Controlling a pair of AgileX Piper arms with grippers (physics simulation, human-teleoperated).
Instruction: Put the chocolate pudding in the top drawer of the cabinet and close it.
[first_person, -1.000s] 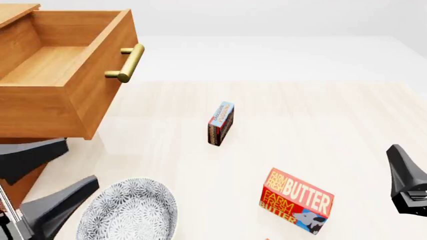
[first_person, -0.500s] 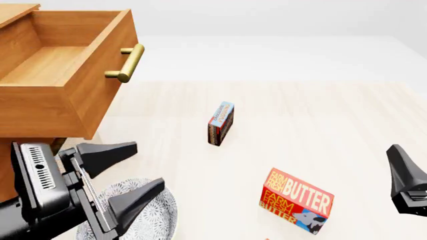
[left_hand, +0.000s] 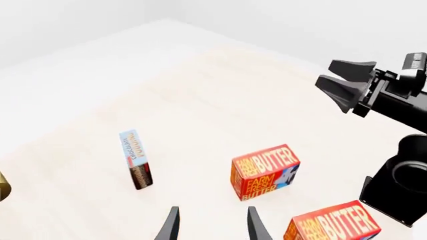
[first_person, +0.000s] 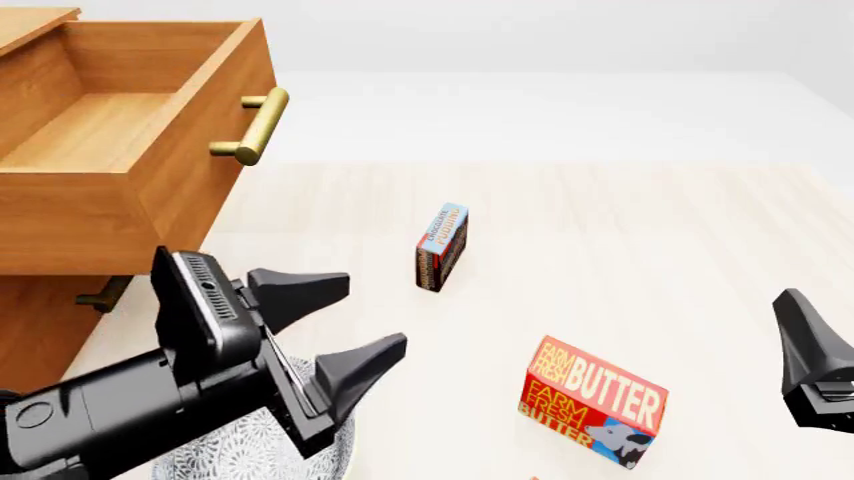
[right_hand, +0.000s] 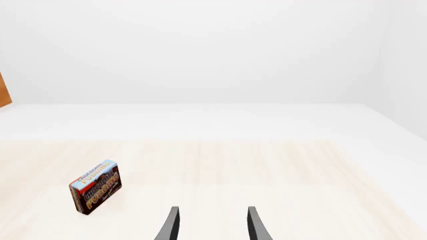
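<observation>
Top drawer (first_person: 120, 130): we saw it pulled out.
Chocolate pudding (first_person: 442, 247): stood on edge, untouched.
Left gripper (first_person: 350, 326): fingers spread, empty.
Right gripper (right_hand: 212, 223): fingers parted, empty.

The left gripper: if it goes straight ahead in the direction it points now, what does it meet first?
Probably a butter box, which lies ahead of the open left gripper. The chocolate pudding stands off to the side of that line. Depth is uncertain.
</observation>
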